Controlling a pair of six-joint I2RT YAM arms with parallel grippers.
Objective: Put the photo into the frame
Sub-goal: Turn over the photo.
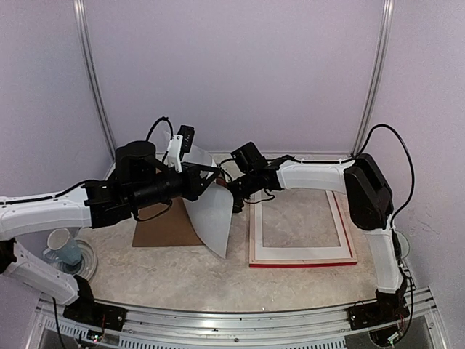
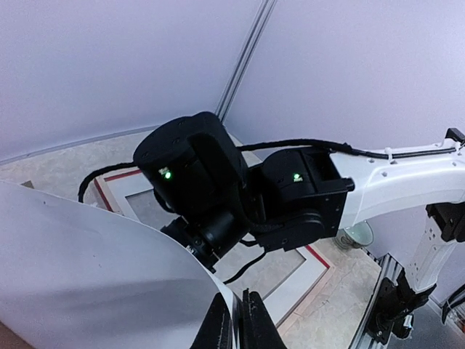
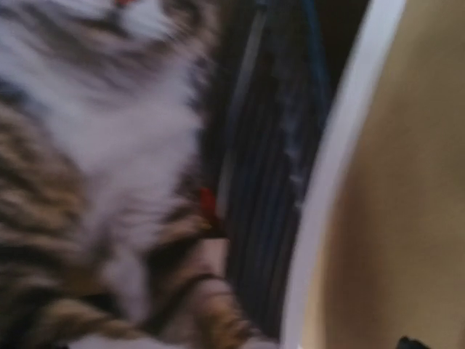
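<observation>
Photo [image 1: 211,214] held clear of the table [image 1: 182,280], between the two arms and just left of the frame [image 1: 301,256]. Bowed into a curve, plain white back toward the overhead camera, lower corner hanging near the tabletop. Pinched at one edge by the left gripper [image 1: 206,182], closed tight on the sheet. Same grip seen from the left wrist: dark fingertips [image 2: 256,327] at the bottom of the view, photo [image 2: 94,276] sweeping away to the left, white back showing. Right gripper [image 1: 235,192] spread wide and holding nothing, pushed up close to the printed side. From the right wrist, only a blurred close view of the photo [image 3: 109,160]: tabby fur, dark background, a white strip at the right. Frame lying flat on the table at the right, pale wood back up, red edge along the near side. Brown backing board [image 1: 163,229] flat on the table beneath the left arm, behind the hanging sheet.
</observation>
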